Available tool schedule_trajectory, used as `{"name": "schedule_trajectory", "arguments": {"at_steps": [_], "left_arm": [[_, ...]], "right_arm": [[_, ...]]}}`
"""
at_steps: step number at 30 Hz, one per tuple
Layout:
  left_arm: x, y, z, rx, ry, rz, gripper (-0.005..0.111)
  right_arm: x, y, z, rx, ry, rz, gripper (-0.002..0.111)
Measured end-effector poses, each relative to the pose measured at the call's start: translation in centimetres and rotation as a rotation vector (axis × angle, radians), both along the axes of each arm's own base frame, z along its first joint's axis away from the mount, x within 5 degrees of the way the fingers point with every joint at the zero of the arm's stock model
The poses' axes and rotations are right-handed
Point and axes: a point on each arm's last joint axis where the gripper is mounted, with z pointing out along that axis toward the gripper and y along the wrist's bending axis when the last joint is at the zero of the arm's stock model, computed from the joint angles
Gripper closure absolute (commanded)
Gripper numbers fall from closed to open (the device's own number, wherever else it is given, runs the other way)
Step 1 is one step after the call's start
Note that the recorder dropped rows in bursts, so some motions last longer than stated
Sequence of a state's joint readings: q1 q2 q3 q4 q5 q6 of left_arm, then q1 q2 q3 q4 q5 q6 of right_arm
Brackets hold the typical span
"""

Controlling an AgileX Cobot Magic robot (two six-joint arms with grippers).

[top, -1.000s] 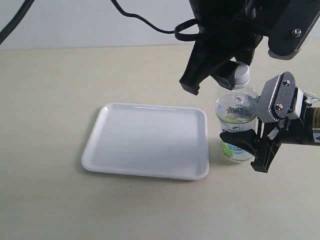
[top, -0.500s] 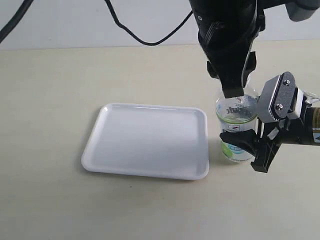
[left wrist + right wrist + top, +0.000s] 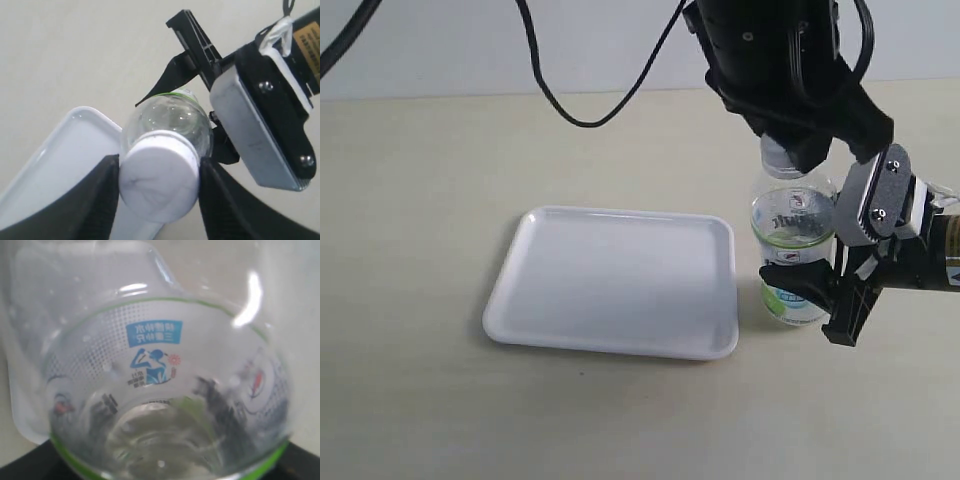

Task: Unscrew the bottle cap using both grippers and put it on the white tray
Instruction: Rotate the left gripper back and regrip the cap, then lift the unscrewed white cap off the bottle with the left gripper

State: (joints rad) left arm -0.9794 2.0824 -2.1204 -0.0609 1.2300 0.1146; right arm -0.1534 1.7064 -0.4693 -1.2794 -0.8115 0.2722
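Observation:
The clear bottle (image 3: 793, 250) with its lime label stands upright just right of the white tray (image 3: 615, 280). My bulky black left gripper (image 3: 792, 145) comes down on the bottle's top. In the left wrist view its two black fingers (image 3: 97, 200) press both sides of the white bottle cap (image 3: 159, 182), which sits on the neck. My right gripper (image 3: 798, 285), with the silver-grey plate (image 3: 868, 200), is shut around the bottle's lower body from the right. The bottle (image 3: 160, 390) fills the right wrist view. From outside, the cap is mostly hidden by the left gripper.
The tray (image 3: 65, 150) holds nothing and lies flat on the beige table (image 3: 420, 200). Black cables (image 3: 570, 100) hang from the left arm above the table's back. The right gripper's plate (image 3: 260, 135) is close beside the bottle's shoulder.
The left gripper has turned around the bottle's top, its fingers swinging from the left side round to the front. The bottle, the right gripper and the tray have stayed put.

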Motion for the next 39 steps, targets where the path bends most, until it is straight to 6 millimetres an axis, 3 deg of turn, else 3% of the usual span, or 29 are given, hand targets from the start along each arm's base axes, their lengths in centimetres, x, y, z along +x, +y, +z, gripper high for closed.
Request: {"name": "schedule_trajectory", "arguments": {"at_steps": [13,24,29,39], "left_arm": [[-0.1,0.1,0.3,-0.145,0.331,0.449,0.107],[0.4,0.2,0.8,-0.215,0.316,0.415,0.107],[0.3,0.0,2.7,-0.331,0.279,0.385,0.107],[1.0,0.0,3.3,-0.344,0.100,0.320,0.107]], "right_arm": [[-0.1,0.0,0.0,-0.002,-0.007,0.021,0.108],[-0.1,0.0,0.1,0.039,0.025,-0.017,0.108],[0.0,-0.1,0.0,0.040,0.035,-0.044,0.108],[0.5,-0.6,-0.1,0.065,0.058,-0.166,0.108]]}}
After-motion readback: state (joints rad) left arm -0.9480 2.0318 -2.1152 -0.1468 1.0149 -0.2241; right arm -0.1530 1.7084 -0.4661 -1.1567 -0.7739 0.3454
